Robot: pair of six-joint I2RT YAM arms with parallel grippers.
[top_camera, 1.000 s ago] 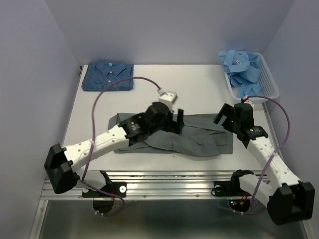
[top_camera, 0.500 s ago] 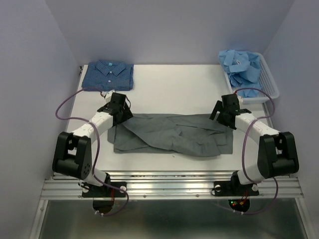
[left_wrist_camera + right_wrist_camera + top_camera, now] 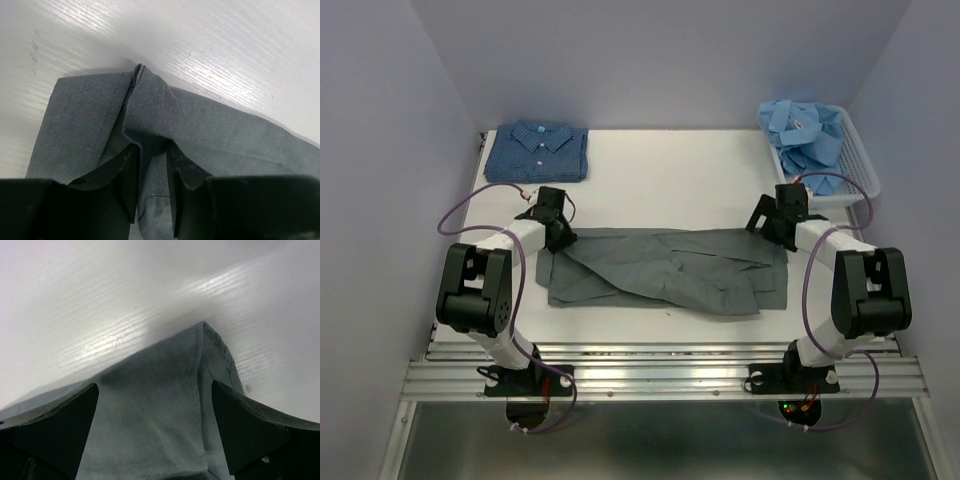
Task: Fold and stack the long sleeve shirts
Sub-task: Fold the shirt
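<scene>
The grey shirt point(image 3: 670, 268) lies spread out on the table point(image 3: 670, 180). The left gripper point(image 3: 152, 160) pinches a fold at its far left corner. The right gripper point(image 3: 155, 390) is wide open over its far right corner.

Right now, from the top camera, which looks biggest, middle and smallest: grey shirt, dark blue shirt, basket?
1. The grey shirt, spread out.
2. The basket.
3. The dark blue shirt, folded, only a little smaller than the basket.

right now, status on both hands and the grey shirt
Left hand pinched on a fold of the grey shirt, far left corner. Right hand open over far right corner. Shirt flat but rumpled. Nothing blocking either hand.
</scene>
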